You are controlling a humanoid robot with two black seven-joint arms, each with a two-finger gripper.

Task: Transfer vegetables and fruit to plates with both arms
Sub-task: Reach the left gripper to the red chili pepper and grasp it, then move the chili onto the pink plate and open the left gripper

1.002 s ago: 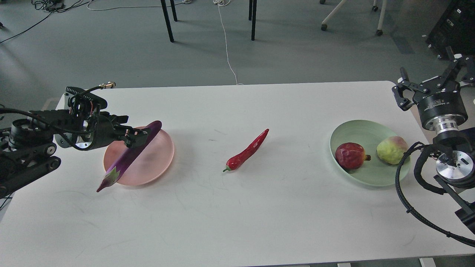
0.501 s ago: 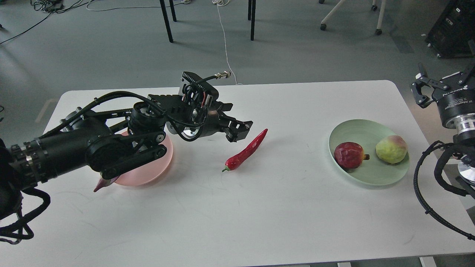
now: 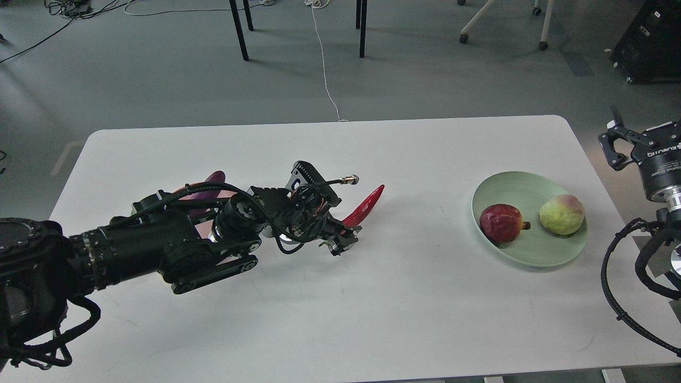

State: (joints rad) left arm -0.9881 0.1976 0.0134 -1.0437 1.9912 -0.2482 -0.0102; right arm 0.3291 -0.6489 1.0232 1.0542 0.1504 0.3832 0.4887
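The long black left arm (image 3: 159,247) comes in from the bottom left and stretches low and far out toward the middle. Its black claw gripper (image 3: 340,239) points down and to the right (the fingers are dark and bunched, so I cannot tell how they stand). The black right arm (image 3: 657,223) stands at the right edge with a silver wrist ring. Its claw gripper (image 3: 633,141) points up, its fingers spread apart.

Left gripper (image 3: 340,240) dropped onto chili pepper (image 3: 366,207) — eggplant (image 3: 208,183) released.

White table (image 3: 340,319), grey floor (image 3: 159,80), cables (image 3: 325,69)
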